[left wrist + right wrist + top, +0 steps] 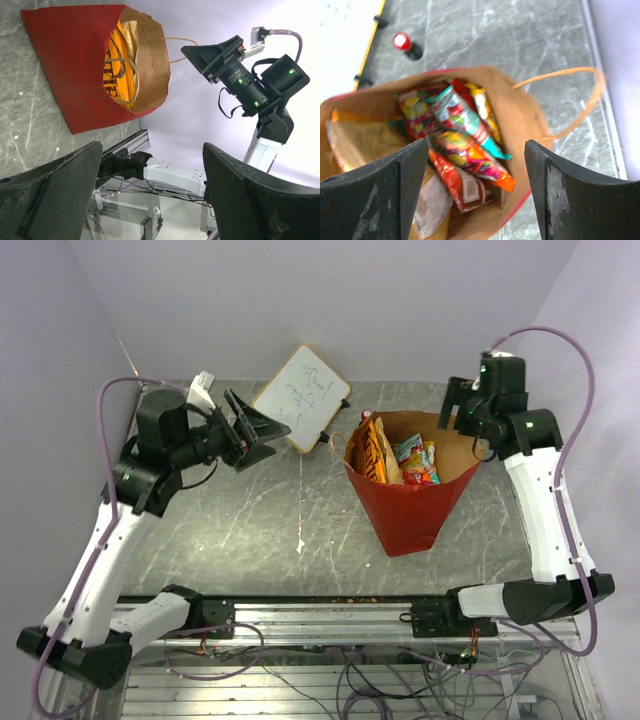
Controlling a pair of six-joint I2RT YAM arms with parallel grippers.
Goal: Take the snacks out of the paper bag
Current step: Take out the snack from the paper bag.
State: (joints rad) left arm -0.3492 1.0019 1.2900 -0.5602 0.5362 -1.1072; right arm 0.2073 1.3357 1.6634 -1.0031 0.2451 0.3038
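The right pincer (475, 150) stands wide and empty. Directly beneath it is the open mouth of the tall paper bag (520, 107), red outside and kraft-brown within, upright on the grey marbled bench (250, 530). Crinkly foil packets (465, 132) in teal, red, orange and yellow lie inside the bag. The left pincer (255, 430), also wide and empty, hangs well apart, with the bag ahead of it.
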